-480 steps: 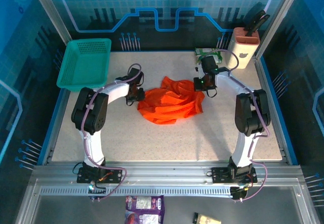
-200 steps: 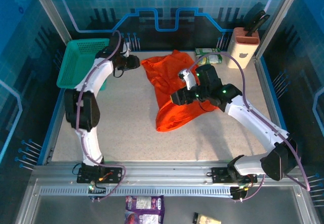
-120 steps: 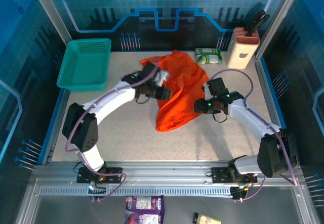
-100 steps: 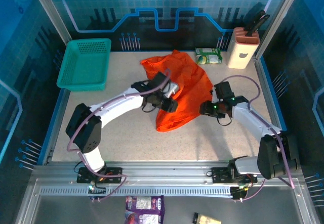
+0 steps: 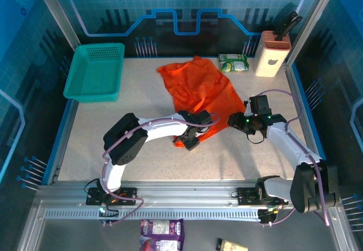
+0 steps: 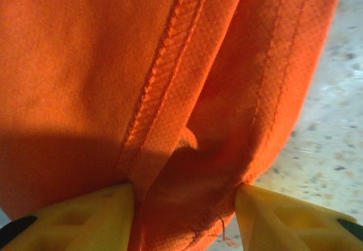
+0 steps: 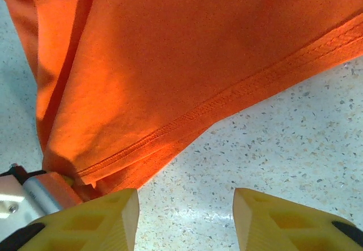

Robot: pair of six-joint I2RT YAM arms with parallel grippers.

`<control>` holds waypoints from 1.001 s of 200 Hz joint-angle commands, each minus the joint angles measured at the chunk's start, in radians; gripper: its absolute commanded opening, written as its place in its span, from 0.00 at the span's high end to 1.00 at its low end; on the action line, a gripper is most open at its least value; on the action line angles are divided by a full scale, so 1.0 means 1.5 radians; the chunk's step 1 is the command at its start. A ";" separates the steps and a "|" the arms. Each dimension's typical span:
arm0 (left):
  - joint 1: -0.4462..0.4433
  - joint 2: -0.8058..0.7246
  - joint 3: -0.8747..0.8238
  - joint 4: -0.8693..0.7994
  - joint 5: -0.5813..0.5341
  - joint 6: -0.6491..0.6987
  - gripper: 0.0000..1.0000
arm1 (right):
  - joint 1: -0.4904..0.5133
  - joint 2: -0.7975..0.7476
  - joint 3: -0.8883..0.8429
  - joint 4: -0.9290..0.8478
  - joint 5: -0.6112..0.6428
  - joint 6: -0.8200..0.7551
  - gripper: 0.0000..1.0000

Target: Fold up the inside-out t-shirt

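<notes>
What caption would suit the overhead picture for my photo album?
An orange t-shirt lies rumpled on a speckled table, the left gripper astride its near end and the right gripper beside its edge.

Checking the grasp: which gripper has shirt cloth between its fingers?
The left gripper: a bunched seam of the orange t-shirt fills the gap between its fingers. The right gripper straddles bare table, the hem just ahead.
</notes>
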 commanded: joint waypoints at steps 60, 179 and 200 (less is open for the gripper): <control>0.007 0.043 0.096 -0.012 -0.120 0.041 0.45 | -0.009 -0.028 0.008 -0.016 -0.012 0.003 0.51; 0.033 0.015 0.111 0.003 0.125 0.092 0.46 | -0.010 -0.042 -0.001 -0.017 -0.017 0.005 0.50; 0.038 0.031 0.123 -0.007 0.085 0.099 0.45 | -0.010 -0.044 -0.005 -0.016 -0.015 0.004 0.49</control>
